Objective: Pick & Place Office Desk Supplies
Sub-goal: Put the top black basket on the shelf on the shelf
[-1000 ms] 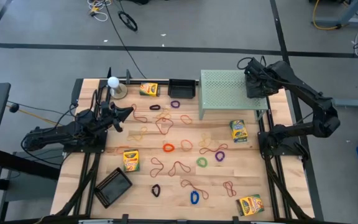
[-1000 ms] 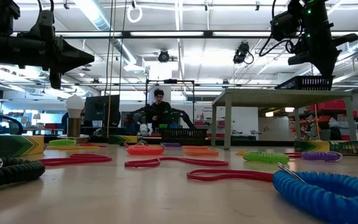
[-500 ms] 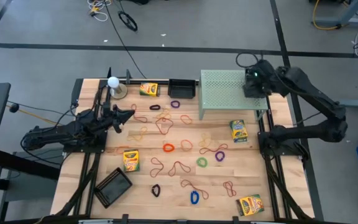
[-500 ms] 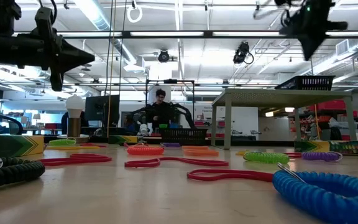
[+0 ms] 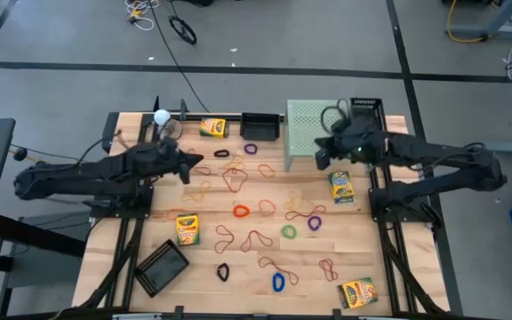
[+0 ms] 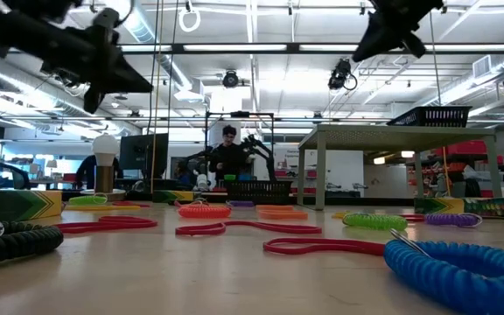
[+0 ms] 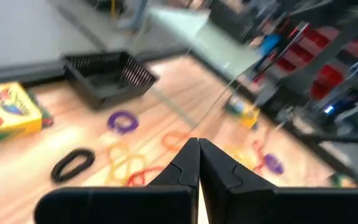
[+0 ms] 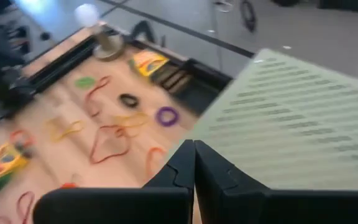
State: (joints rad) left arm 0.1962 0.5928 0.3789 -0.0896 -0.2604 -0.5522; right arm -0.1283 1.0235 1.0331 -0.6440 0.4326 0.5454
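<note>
Wood-planked table [image 5: 238, 284] carries everything: the pale green perforated metal shelf [image 5: 305, 120] with one black mesh tray [image 5: 366, 105] on its far corner, another black mesh tray [image 5: 260, 124] beside it, yellow-and-green crayon boxes [image 5: 187, 228], then thin coloured rubber-band loops [image 5: 241, 211] scattered across the middle. Both arms look between picks. The right gripper [image 5: 324, 153] hangs over the shelf's edge, fingers pressed together and empty; the left gripper [image 5: 191, 162] hovers above the loops, likewise closed on nothing. Next, one must open and descend onto a loop or box.
</note>
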